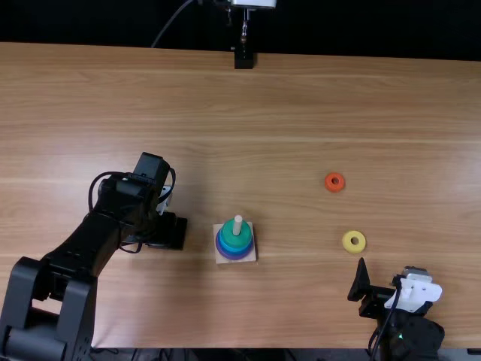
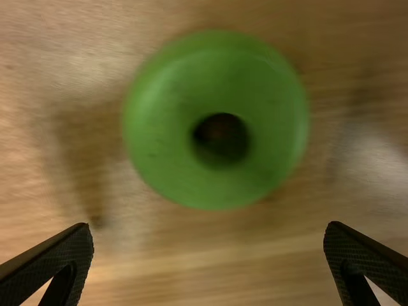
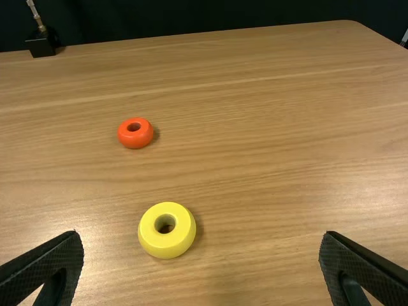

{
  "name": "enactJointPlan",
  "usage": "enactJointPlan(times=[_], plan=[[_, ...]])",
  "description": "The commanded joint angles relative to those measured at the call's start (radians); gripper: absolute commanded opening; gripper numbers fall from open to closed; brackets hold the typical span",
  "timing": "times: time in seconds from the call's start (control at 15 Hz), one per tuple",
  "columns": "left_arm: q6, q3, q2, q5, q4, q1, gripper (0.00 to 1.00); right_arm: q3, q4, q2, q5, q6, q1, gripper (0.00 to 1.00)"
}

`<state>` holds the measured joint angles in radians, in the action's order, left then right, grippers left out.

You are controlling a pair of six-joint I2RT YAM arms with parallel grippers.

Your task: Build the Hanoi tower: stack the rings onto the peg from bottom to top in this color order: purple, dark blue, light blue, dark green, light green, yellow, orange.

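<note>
1. The left fingers (image 1: 171,232) stand well apart with nothing clamped between them; the right fingers (image 1: 362,280) are wide apart too, holding nothing
2. Beyond the left fingers' tips, and centred between their two sides, is the green ring (image 2: 166,140): light green, broad and round, with a smooth, softly curved rim, a faint sheen and a dark round hole; it touches neither finger
3. Between the two pairs of fingers is the stack (image 1: 232,237), purple lowest, then blue shades, with a bluish dark green ring on top, each layer narrower going up; the pale round peg (image 1: 237,221) pokes out above it, and a square, light wooden base (image 1: 250,259) lies beneath
4. Just ahead of the right fingers, the yellow ring (image 3: 152,241) lies flat on the surface (image 3: 268,153), thick, bright and rounded like a doughnut
5. Farther out from the same fingers lies the orange ring (image 3: 145,139), smaller, glossy and reddish, its hole narrow
</note>
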<state>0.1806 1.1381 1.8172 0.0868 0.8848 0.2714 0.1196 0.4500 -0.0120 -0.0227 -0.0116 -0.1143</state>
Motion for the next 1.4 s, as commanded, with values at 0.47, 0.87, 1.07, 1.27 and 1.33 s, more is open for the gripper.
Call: enactJointPlan(times=[0.47,0.87,1.07,1.27,1.33], plan=[[-0.07,0.124,0.096,0.02,-0.06,-0.023,1.0,-0.107,0.059,0.012,-0.012,0.001,-0.008,1.0],[-0.072,0.126,0.102,0.02,-0.069,-0.037,1.0,-0.107,0.059,0.012,-0.012,0.001,-0.008,1.0],[-0.074,0.121,0.1,0.02,-0.071,-0.037,1.0,-0.106,0.059,0.012,-0.01,0.002,-0.008,1.0],[-0.083,0.112,0.097,0.02,-0.071,-0.038,0.27,-0.107,0.059,0.012,-0.012,0.001,-0.008,1.0],[-0.087,0.112,0.097,0.02,-0.071,-0.038,0.2,-0.107,0.059,0.012,-0.01,0.001,-0.008,1.0]])
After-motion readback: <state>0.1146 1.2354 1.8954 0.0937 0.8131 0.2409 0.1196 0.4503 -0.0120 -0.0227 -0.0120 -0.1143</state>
